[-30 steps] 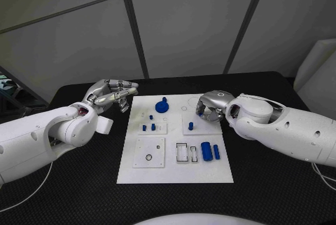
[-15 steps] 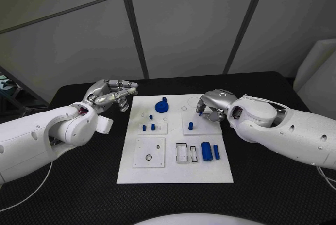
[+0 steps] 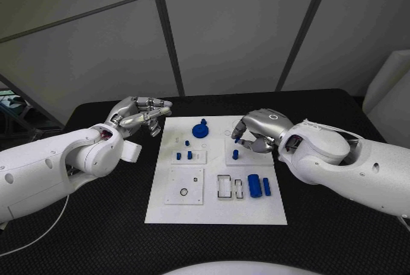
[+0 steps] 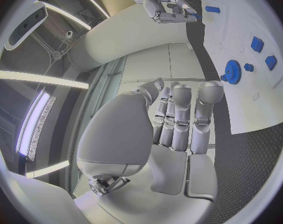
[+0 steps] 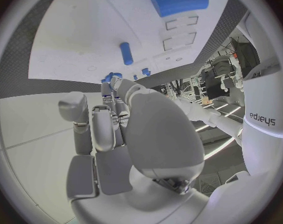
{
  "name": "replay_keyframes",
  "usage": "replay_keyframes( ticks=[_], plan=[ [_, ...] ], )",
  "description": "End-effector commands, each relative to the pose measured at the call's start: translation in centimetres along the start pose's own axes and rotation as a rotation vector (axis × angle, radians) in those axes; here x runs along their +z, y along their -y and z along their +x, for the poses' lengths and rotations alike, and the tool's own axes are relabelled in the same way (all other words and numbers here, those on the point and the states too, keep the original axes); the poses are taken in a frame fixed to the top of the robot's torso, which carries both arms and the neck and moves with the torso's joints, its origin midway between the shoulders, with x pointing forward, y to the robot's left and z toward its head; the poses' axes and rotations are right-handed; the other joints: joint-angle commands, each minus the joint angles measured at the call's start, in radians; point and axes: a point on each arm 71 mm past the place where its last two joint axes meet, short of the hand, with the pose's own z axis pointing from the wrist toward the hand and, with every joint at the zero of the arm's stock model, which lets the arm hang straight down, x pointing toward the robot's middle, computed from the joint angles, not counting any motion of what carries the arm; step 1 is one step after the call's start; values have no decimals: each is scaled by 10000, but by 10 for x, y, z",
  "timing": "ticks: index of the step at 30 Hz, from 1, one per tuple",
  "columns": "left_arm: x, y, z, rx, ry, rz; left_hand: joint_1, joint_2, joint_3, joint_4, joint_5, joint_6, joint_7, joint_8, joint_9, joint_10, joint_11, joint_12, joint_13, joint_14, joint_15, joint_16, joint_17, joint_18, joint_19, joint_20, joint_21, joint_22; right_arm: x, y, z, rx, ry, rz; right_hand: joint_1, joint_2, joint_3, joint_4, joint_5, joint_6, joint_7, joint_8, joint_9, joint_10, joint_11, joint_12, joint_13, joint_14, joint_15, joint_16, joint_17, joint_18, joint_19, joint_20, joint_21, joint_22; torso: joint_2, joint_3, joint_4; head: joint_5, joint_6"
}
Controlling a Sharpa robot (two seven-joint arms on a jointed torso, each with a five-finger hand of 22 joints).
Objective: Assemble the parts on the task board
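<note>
Right hand (image 3: 255, 133) has risen over task board (image 3: 214, 210) — fingers curled.

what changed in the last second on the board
The right robot hand has swung over the task board's right edge, toward the upright blue peg, fingers curled above it; whether it touches the peg cannot be told. The left robot hand stays raised off the board's left corner. The right hand has lifted one small blue part; the other parts lie as before.

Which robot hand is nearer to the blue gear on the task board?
Left, by a small margin. The left robot hand hovers off the board's edge beside the blue gear; the right robot hand is over the board on its other side.
</note>
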Motion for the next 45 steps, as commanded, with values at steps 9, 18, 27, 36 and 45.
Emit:
replay_keyframes(
  ticks=[9, 18, 27, 36, 45],
  plan=[
    [5, 0, 9, -153, -187, 263, 16, 64, -21, -52, 33, 6, 63, 17, -14, -55, 15, 46, 13, 15, -2, 5, -21, 99, 51, -5, -29, -23, 21, -53, -2, 1094, 350, -1412, -141, -45, 69, -25, 70, 26, 51, -66, 21, 147, -66, -67, 24, 607, -62, 52, 19, -53, 31, -35, 45, 4, 24, -23, 4, 446, -114],
    [9, 0, 15, -200, -268, 250, 11, 74, -28, -54, 32, -11, 75, 12, -20, -79, 28, 42, 11, 1, 7, 4, -37, 97, 51, -2, -31, -23, 25, -76, 26, 1716, -282, -1826, -180, -49, 73, -29, 76, 21, 56, -76, 24, 147, -61, -82, 27, 607, -57, 60, 19, -53, 25, -31, 51, 7, 39, -16, -8, 733, -260],
    [9, -1, 17, -218, -310, 180, -1, 81, -38, -49, 31, -18, 79, 11, -23, -91, 35, 42, 11, -10, 13, 4, -49, 95, 51, 1, -31, -22, 27, -89, 52, 1835, -1120, -2014, -279, -53, 62, -34, 1, 19, 57, -93, 33, 148, -58, -114, 35, 601, -49, 66, 0, -46, -7, -20, 45, -18, 25, -13, 7, 911, -397],
    [11, -1, 20, -257, -394, 137, -34, 98, -60, -32, 31, -27, 87, 13, -27, -111, 45, 45, 12, -22, 25, 17, -56, 94, 49, 8, -38, -23, 32, -93, 60, 1798, -1497, -2013, -340, -64, 48, -35, 11, 1, 63, -112, 34, 136, -51, -138, 38, 594, -44, 58, -26, -35, -43, -14, 18, -67, 16, -17, 7, 1022, -462],
    [12, -2, 21, -272, -426, 121, -29, 112, -57, -34, 41, -28, 84, 14, -28, -115, 44, 48, 12, -25, 26, 22, -56, 93, 51, 10, -33, -19, 34, -93, 66, 1687, -1645, -1855, -357, -66, 43, -34, 12, -4, 65, -117, 35, 134, -50, -143, 39, 592, -42, 56, -32, -31, -55, -12, 8, -83, 12, -15, 9, 1159, -548]
  ],
)
